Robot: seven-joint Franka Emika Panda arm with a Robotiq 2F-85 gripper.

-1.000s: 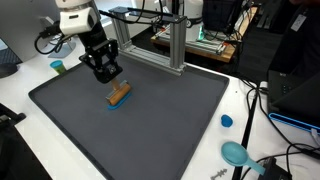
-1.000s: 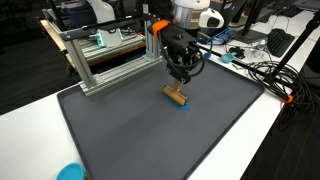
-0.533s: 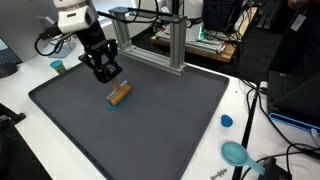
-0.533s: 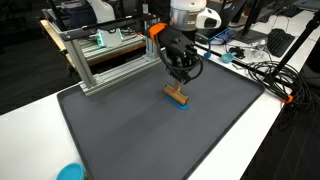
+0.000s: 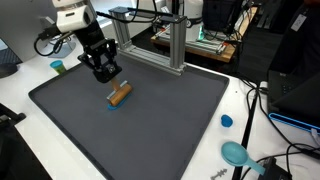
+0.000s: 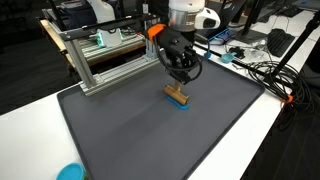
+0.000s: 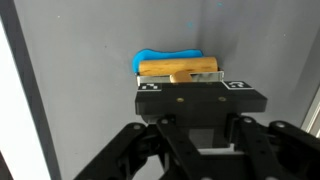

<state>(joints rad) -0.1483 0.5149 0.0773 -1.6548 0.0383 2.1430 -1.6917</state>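
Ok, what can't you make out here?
Wrist view: black housing hides the near side of the wooden roller and the blue piece under it.
In an exterior view: blue object cut by bottom edge.

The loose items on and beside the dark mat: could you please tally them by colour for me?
Wood: 1, the wooden roller on the mat
Blue: 2, the flat piece under the roller and the small lump
Teal: 2, the scoop and the small cup
Grey: 1, the small piece
Total: 6
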